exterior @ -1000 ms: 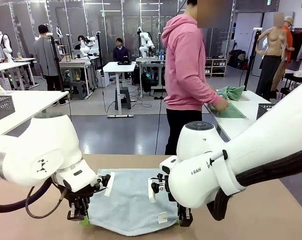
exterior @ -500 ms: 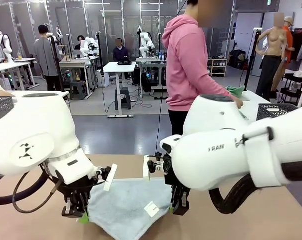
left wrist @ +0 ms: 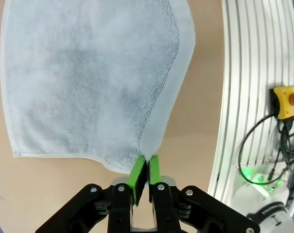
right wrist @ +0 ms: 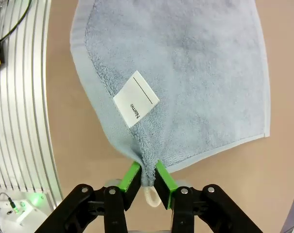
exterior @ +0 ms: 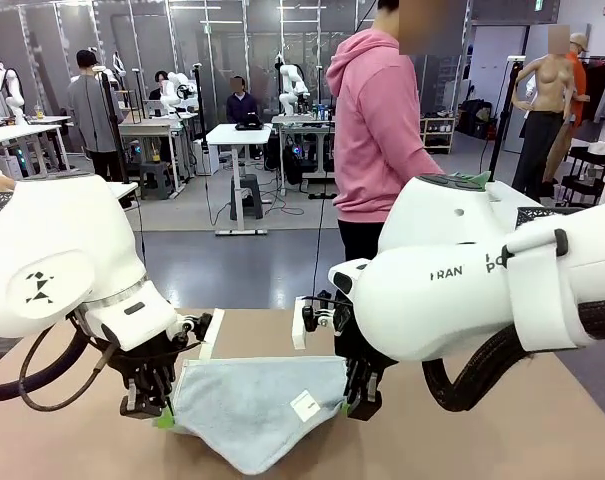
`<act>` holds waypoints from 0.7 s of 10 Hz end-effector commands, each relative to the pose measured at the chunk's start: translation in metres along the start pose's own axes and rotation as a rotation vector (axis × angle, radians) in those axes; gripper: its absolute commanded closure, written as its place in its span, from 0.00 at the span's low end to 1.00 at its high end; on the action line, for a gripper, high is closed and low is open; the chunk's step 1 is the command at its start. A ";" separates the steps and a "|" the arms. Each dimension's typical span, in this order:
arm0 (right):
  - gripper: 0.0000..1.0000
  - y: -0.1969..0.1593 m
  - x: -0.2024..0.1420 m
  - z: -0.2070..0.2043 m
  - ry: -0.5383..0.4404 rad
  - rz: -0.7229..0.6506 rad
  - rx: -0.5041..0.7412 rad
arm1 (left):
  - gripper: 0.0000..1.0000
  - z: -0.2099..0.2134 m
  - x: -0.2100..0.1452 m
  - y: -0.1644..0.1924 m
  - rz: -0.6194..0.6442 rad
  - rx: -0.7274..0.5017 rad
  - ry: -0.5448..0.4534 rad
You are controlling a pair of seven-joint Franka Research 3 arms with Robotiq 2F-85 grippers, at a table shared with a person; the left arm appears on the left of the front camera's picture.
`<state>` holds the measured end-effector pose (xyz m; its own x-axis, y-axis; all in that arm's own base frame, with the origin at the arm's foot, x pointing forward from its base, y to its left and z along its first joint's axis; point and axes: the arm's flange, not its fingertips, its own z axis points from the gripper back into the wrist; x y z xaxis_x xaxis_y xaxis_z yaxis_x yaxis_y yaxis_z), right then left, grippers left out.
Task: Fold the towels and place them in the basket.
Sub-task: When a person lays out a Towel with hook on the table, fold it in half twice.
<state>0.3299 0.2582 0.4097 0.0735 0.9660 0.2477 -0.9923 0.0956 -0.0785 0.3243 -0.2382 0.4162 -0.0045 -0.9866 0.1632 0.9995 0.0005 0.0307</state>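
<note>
A light blue towel (exterior: 252,405) hangs between my two grippers above the brown table, sagging to a point in the middle. My left gripper (exterior: 160,412) is shut on its near left corner, and my right gripper (exterior: 358,402) is shut on its near right corner. In the left wrist view the green pads (left wrist: 137,171) pinch the towel (left wrist: 88,82) at its corner. The right wrist view has the fingers (right wrist: 131,177) clamped on the towel (right wrist: 185,63) just below a white label tag (right wrist: 136,99). A small white loop (exterior: 211,333) shows at the corner held by my right gripper. The basket is partly in view.
A person in a pink hoodie (exterior: 375,120) stands at the far side, turned toward a side table holding a green cloth (exterior: 472,180). A dark mesh container (exterior: 547,213) stands on that table. A ribbed metal edge (left wrist: 253,73) and a yellow button box (left wrist: 285,99) lie beside the table.
Both grippers have lifted the towel's near corners off the table. The towel now sags in a point between them.
</note>
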 end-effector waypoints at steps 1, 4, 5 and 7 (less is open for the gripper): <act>0.97 0.003 0.001 -0.001 0.007 0.005 -0.005 | 1.00 -0.001 0.002 -0.002 -0.007 -0.004 0.006; 0.83 -0.037 0.014 0.010 0.046 -0.036 -0.017 | 0.93 0.008 -0.003 0.016 -0.018 -0.012 0.012; 0.83 -0.056 0.020 0.010 0.058 -0.049 -0.006 | 0.93 0.012 -0.009 0.035 -0.025 -0.019 -0.005; 0.83 -0.102 0.027 -0.003 0.041 -0.047 0.047 | 0.93 0.008 -0.017 0.081 -0.069 -0.045 0.002</act>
<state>0.4058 0.2662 0.4260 0.1211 0.9682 0.2191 -0.9889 0.1369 -0.0585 0.3763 -0.2185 0.4255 -0.0239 -0.9831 0.1814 0.9995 -0.0198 0.0245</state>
